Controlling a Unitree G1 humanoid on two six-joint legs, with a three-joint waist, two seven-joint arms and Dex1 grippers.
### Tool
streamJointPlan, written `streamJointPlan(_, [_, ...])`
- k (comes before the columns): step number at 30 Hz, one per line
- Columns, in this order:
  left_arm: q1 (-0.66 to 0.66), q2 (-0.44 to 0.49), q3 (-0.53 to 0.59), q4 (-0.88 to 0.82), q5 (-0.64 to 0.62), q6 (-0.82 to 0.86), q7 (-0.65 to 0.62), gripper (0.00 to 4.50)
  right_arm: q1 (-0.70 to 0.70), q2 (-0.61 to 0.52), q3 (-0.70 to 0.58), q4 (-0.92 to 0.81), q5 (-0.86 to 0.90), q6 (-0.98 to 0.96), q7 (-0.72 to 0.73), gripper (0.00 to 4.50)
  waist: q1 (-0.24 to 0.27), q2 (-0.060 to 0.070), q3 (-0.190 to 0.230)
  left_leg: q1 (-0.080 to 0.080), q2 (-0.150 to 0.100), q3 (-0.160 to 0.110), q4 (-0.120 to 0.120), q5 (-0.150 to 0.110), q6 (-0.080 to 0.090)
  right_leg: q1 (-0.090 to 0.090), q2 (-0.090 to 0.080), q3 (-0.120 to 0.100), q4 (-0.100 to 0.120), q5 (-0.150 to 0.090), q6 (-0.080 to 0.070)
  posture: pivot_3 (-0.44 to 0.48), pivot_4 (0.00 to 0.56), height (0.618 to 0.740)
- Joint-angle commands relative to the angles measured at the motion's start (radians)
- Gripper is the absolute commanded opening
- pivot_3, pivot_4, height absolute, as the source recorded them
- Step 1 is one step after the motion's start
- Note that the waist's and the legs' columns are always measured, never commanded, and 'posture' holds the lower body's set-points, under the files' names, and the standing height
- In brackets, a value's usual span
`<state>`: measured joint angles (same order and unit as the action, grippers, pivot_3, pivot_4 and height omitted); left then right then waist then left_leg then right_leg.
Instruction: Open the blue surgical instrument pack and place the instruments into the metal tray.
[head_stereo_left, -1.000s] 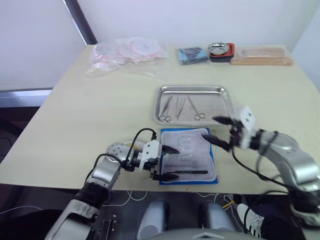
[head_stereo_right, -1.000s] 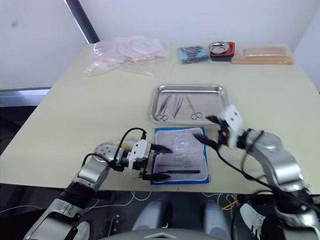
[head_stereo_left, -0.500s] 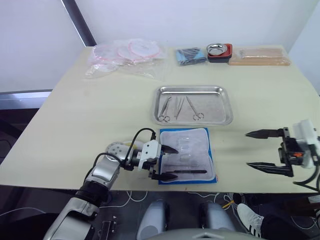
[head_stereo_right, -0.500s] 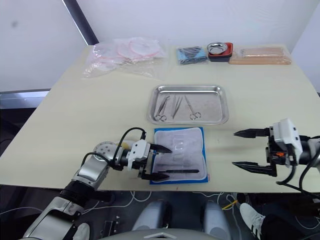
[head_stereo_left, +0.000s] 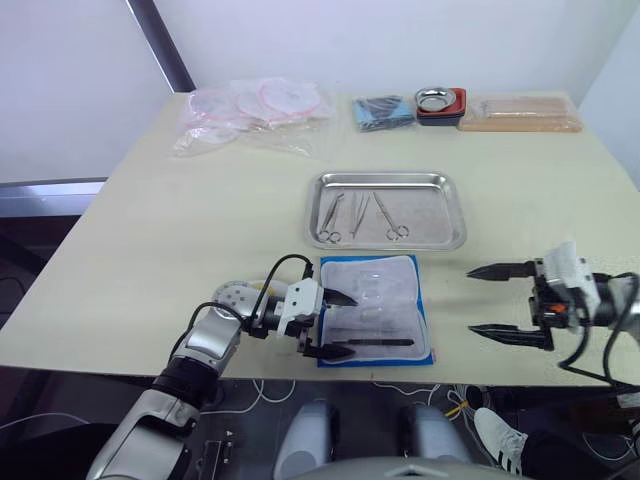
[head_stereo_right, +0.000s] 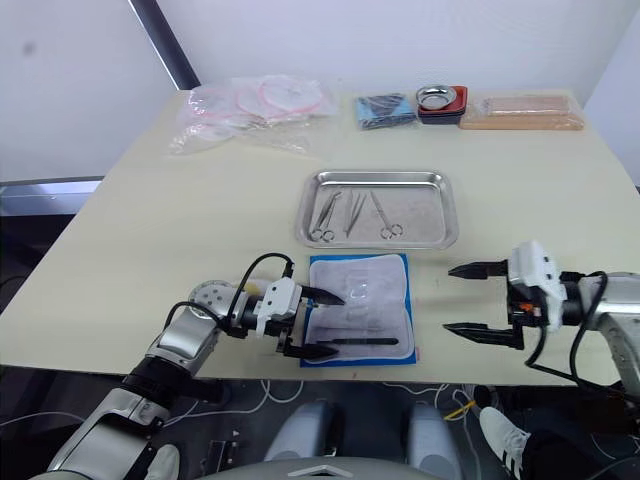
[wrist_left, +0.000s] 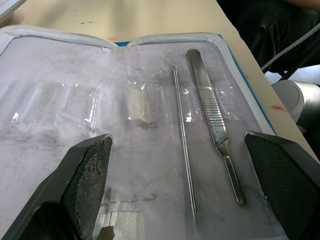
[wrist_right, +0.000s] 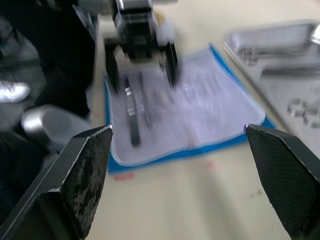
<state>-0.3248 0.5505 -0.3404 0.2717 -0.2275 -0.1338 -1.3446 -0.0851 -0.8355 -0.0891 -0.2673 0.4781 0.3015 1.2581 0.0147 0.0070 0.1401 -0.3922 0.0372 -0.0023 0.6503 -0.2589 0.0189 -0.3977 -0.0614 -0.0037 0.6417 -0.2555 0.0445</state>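
Observation:
The blue surgical instrument pack (head_stereo_left: 375, 310) lies open near the table's front edge, pale grey lining up. Two instruments rest in its pockets: a flat-handled tool (wrist_left: 215, 125) and a thin probe (wrist_left: 182, 145). My left gripper (head_stereo_left: 345, 325) is open at the pack's left edge, one finger on either side of those tools, touching neither. My right gripper (head_stereo_left: 472, 300) hangs open and empty over bare table, right of the pack. The metal tray (head_stereo_left: 436, 215) sits just beyond the pack and holds two ring-handled instruments (head_stereo_left: 362, 216) and a pair of tweezers.
Along the far edge lie clear plastic bags with pink rings (head_stereo_left: 255, 105), a dark-blue bundle (head_stereo_left: 383, 110), a small steel bowl on a red base (head_stereo_left: 441, 102) and a flat orange box (head_stereo_left: 522, 112). The table's front edge runs just below the pack.
My right gripper left the pack's upper right corner, swung out to the right, then came partway back toward the pack, staying open. The left gripper held its place.

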Motion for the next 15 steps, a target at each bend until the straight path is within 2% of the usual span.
streamJointPlan(1, [0.042,0.024,-0.069,0.157,0.133,0.051,0.025,4.50,-0.037,0.049,0.081,-0.033,-0.052,-0.011,-0.064,4.42,0.002,0.000,0.000,0.000,0.000,0.000,0.000,0.000,0.000,0.000,0.000,-0.001,0.000,0.000,0.000,0.000,0.150,0.740])
streamJointPlan(7, [0.041,0.027,-0.075,0.148,0.126,0.057,0.024,4.50,-0.105,0.151,0.242,0.023,-0.200,-0.045,-0.160,4.42,0.002,0.000,0.000,-0.002,-0.001,0.000,0.000,0.001,0.001,0.000,0.001,-0.004,0.000,0.000,0.000,0.000,0.150,0.740])
streamJointPlan(15, [0.039,0.030,-0.079,0.145,0.126,0.059,0.022,4.50,-0.150,0.223,0.365,0.120,-0.325,-0.158,-0.187,4.42,0.002,0.000,-0.001,-0.002,-0.001,-0.001,0.000,0.001,0.002,0.001,0.002,-0.004,0.000,0.000,0.000,0.000,0.150,0.740])
